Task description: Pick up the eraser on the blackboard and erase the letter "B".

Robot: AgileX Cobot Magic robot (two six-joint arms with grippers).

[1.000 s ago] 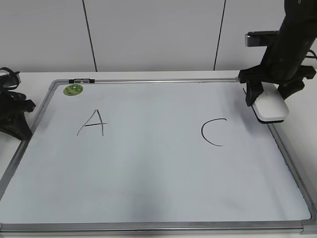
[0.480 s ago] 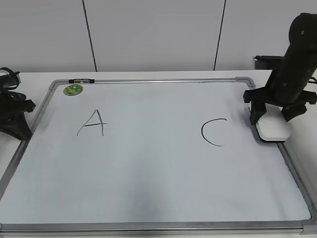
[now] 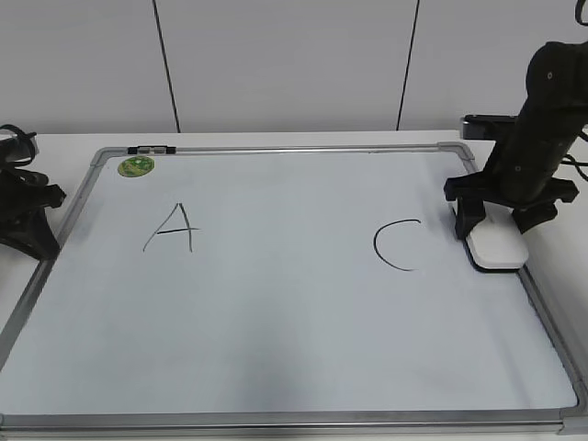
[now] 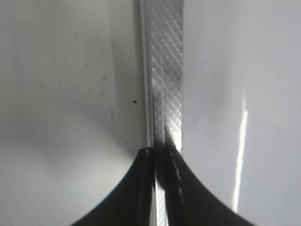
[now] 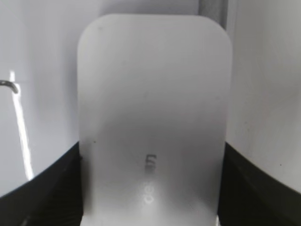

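Observation:
The white eraser (image 3: 497,249) lies low on the right edge of the whiteboard (image 3: 276,322), just right of the letter "C" (image 3: 395,245). My right gripper (image 3: 494,227) is shut on the eraser, one black finger on each long side. In the right wrist view the eraser (image 5: 150,103) fills the middle between the fingers (image 5: 150,188), grey lettering up. No letter "B" shows on the board; the space between "A" (image 3: 173,228) and "C" is blank white. My left gripper (image 3: 32,225) rests shut at the board's left frame (image 4: 164,84), holding nothing (image 4: 160,157).
A small green round magnet (image 3: 136,166) sits at the board's top left corner. The board's grey frame (image 3: 542,312) runs under the eraser. A white wall stands behind the table.
My right gripper has carried the eraser from a raised spot near the board's top right corner down and nearer, onto the right edge beside "C". The left arm has not moved.

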